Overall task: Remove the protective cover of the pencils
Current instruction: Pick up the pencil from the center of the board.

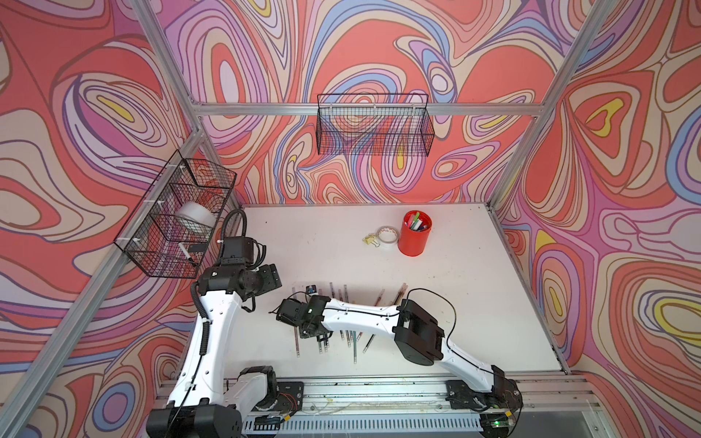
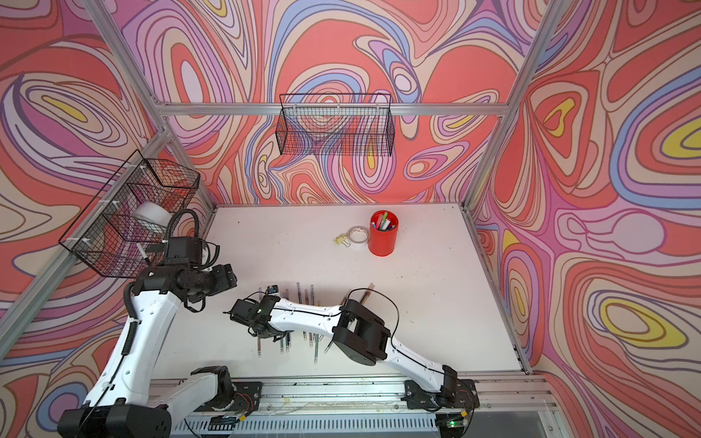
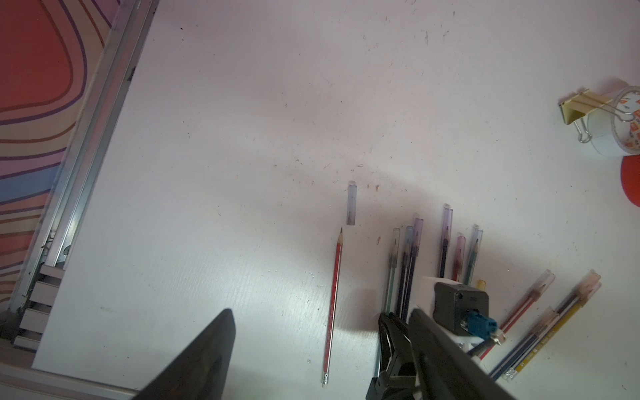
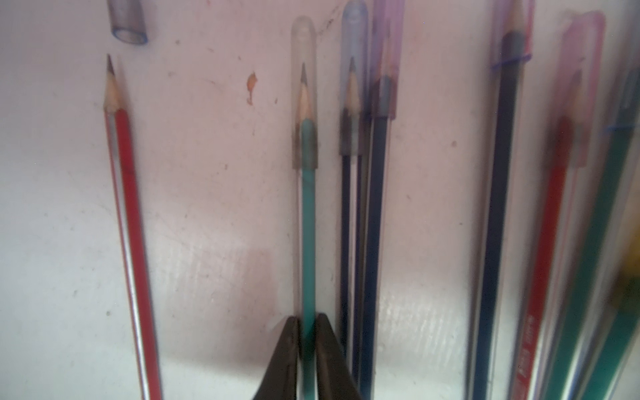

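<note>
- Carrying everything, the white table point(image 1: 303, 246) has the pencils point(image 4: 502, 207) lying in a loose row near the middle of its front edge, most with clear covers over their tips.
- Left gripper point(image 3: 320, 313) hangs above the table's left side, fingers spread wide, gripping nothing.
- Right gripper point(image 4: 306, 322) is pinching the green pencil point(image 4: 308, 225) by its shaft; that pencil's cover point(image 4: 304, 52) is on.
- Red cup point(image 1: 414, 239) stands toward the back right corner, tape roll point(image 1: 387, 237) just beside it.
- Red pencil point(image 4: 130, 207) lies bare, a loose cover point(image 4: 128, 20) just beyond its tip, not touching.
</note>
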{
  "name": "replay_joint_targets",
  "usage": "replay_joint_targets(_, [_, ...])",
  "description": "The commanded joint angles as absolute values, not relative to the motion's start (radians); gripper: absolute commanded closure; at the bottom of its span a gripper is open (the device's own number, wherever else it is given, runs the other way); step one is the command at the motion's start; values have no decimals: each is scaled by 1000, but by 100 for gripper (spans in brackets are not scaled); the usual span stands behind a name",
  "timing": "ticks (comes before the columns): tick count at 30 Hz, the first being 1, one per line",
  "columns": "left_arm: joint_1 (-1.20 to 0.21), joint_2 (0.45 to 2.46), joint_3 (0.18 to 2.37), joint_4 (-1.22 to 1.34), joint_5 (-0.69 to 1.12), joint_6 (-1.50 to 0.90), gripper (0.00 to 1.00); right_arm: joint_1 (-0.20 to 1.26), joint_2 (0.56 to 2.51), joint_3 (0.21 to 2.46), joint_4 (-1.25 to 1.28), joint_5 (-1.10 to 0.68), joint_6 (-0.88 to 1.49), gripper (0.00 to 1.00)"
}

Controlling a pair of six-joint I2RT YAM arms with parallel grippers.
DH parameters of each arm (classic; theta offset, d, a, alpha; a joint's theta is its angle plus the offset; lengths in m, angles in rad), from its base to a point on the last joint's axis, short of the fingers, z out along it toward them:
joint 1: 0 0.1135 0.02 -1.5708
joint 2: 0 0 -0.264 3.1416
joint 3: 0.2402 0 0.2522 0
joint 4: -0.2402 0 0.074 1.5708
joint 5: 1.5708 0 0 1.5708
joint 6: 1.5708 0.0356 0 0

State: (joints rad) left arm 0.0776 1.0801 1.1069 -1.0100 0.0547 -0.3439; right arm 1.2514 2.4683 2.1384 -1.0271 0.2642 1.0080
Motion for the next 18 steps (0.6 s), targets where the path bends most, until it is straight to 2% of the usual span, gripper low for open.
replay_joint_targets(1, [74,1062,1103,-1011,76,-338,18,1253,2530,2138,-1062,234,1011,88])
replay_joint_targets(5, [75,1078,1170,-1065,97,-331,21,1249,2509,2138,-1052,230,1014,91])
replay_joint_targets(10, [80,1031,1197,-1062,186,-391,15,1250,2453,2119,-1001,223,1018,91])
replay_joint_targets(14, [79,984,1184,-1015,297,-444,16,1249,2391,2065,-911,201,1001,93])
replay_joint_targets(18, [79,922,1169,-975,355,-499,12,1250,2321,1986,-828,193,991,93])
